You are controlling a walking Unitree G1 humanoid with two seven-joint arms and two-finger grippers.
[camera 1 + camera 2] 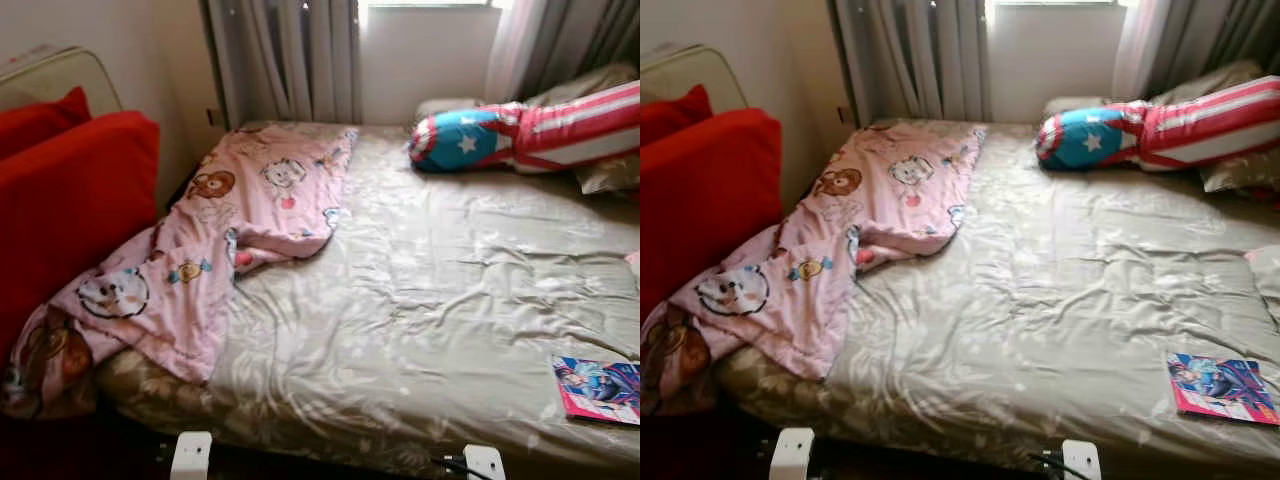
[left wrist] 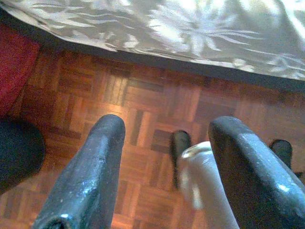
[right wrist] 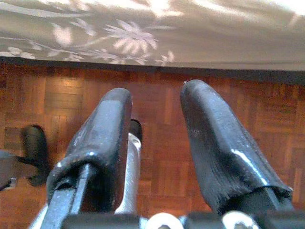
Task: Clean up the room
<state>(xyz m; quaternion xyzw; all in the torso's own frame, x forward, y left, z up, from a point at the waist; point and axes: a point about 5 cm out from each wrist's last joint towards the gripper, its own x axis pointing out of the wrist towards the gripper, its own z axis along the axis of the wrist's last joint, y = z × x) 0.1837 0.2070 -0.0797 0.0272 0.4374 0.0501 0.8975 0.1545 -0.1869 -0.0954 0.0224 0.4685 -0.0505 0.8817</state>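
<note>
No legible txt anywhere.

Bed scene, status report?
Both hands open, low over parquet. Pink blanket rumpled, hanging off bed; magazine at the near right corner. Nothing blocking.

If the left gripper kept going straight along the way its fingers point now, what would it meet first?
Most likely the wooden parquet floor: the left gripper hangs open, aimed down at the boards just short of the bed's floral cover. Depth is unclear; a shallower line could reach that hanging edge instead.
</note>
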